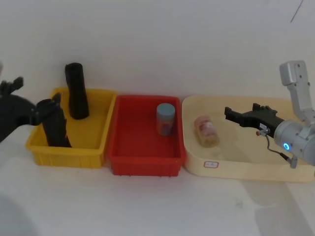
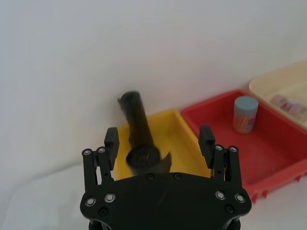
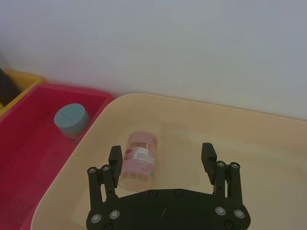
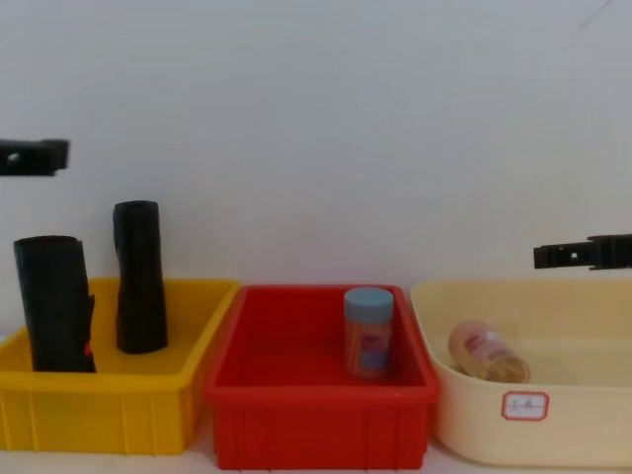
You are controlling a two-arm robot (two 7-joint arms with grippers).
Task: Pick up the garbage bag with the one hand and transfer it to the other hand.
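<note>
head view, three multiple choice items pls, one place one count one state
1. Where does the blue-lidded jar stand? A yellow bin B red bin C cream tray
2. How many black rolls stand in the yellow bin? A two B one C three
3. The left hand is: A shut on a roll B resting in the red bin C open above the garbage bag
Key: 1 B, upright on the red bin's floor. 2 A, the garbage bag and a plain roll. 3 C, fingers apart over the bag's top; the right hand hangs open over the cream tray.
</note>
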